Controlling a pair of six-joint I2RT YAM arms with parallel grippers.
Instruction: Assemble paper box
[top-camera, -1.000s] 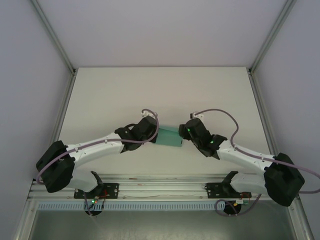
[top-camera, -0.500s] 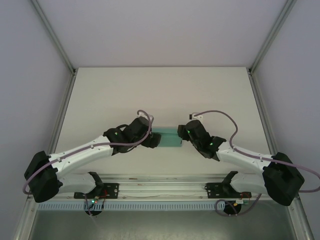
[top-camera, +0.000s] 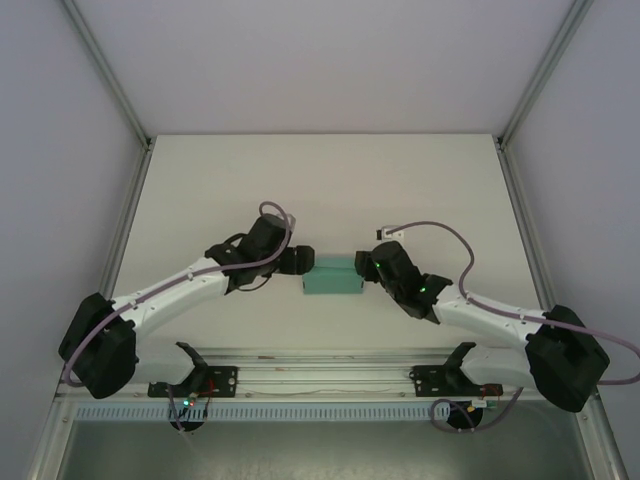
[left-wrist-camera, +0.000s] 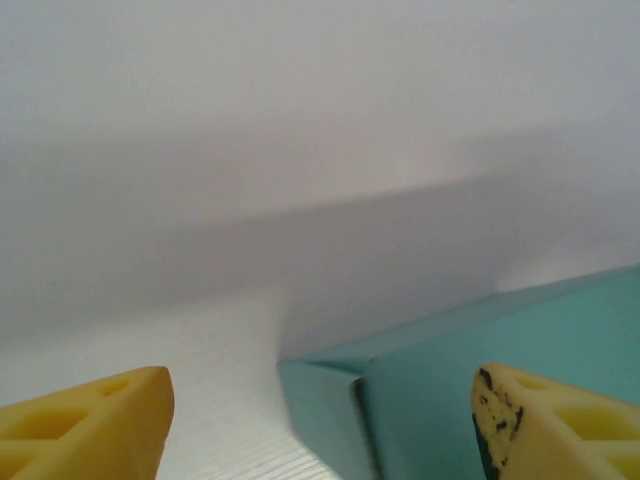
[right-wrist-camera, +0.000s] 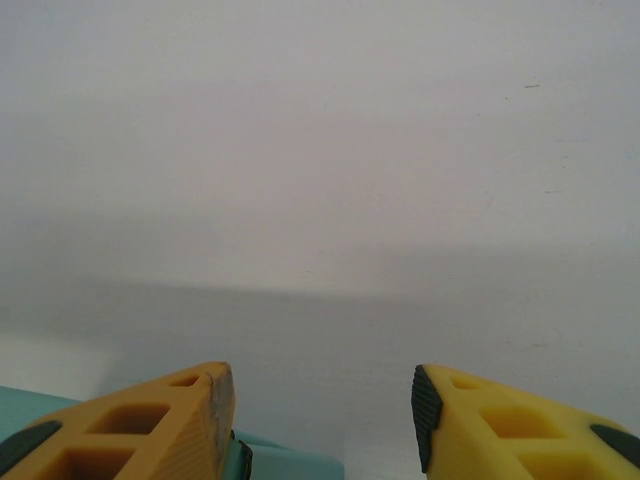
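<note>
Assembly looks close to done, judging by shape: from the near edge both arms reach inward to the middle of the table (top-camera: 320, 180), where the paper box (top-camera: 332, 279) lies flat as a small, closed-looking rectangular block rather than an open sheet. The left end effector (top-camera: 302, 263) sits at the box's left end, its yellow fingers (left-wrist-camera: 90, 425) spread wide with the box's corner between them, clamping nothing. The right end effector (top-camera: 366, 266) sits at the right end, likewise spread and released, one finger just beside the teal edge. The left wrist view shows a crisp upright corner fold and a smooth top face of thin, matt teal-green card. What probably remains is pressing or tucking the end flaps; whether they are seated cannot be told. Beyond the box the white table runs on to its far edge.
</note>
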